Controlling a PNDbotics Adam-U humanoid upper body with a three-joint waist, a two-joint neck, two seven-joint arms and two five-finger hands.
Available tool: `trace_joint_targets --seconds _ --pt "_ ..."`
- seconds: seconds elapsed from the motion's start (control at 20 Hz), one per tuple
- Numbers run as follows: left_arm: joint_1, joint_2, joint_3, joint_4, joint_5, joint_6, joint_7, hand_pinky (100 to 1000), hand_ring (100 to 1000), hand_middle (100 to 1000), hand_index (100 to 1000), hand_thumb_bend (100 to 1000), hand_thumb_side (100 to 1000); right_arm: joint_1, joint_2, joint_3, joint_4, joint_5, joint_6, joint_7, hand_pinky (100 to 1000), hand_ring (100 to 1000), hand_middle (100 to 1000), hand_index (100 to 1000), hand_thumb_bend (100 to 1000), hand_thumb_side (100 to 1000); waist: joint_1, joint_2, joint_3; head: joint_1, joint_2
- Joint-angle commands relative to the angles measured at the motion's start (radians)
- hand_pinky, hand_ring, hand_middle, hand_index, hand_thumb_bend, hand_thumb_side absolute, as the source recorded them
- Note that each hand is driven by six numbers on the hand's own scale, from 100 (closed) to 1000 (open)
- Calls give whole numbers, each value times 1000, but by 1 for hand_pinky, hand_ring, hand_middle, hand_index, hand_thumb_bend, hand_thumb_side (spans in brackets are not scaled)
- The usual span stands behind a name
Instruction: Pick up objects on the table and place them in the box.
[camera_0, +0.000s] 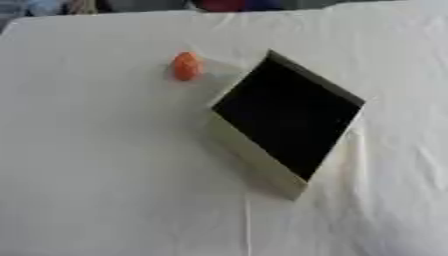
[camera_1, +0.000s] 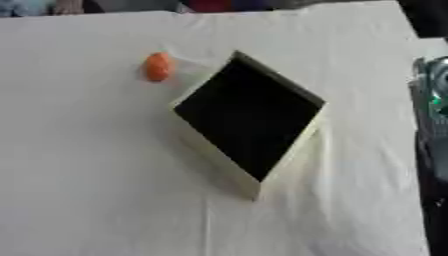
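On my feed the counter (camera_0: 96, 165) is draped in a white cloth. Toward the left, near the far edge, I see a small orange object (camera_0: 185, 66) lying on the cloth, outside the box. Just to its right sits the box (camera_0: 254, 160), cream-walled with a dark inside, turned corner-on to me. Only part of one hand shows, so I cannot tell how the fingers stand.

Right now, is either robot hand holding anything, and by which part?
Nothing is held: only part of one robot hand is in view. The orange object lies on the table beside the box.
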Motion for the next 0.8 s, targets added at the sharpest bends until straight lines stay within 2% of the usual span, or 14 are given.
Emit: trace_joint_targets --seconds 0.05,0.25,0.45,0.75,0.8 --pt "-7 48 2 -19 -10 -2 -5 675 740 800 839 100 664 -14 -22 -6 -21 1 0 0 740 822 625 726 100 695 -1 -19 0 2 -9" --pt "-26 165 -33 -19 -58 29 -29 676 741 797 843 100 649 -11 -21 -3 -21 1 0 4 740 822 625 726 100 695 2 -26 -2 2 -3" --pt "-66 293 -88 -8 -80 85 -69 691 750 799 845 100 642 -11 -19 0 -21 2 -1 8 741 822 625 726 100 694 5 -32 -6 6 -1" --pt "-190 474 -203 144 -134 102 -212 691 754 794 851 100 622 -15 -18 7 -21 0 0 15 741 822 625 725 100 694 8 -33 -14 11 -1" --pt "-209 492 -221 168 -144 101 -236 692 755 790 852 100 559 -15 -18 8 -21 0 0 16 741 822 625 726 100 691 9 -33 -15 11 -1"
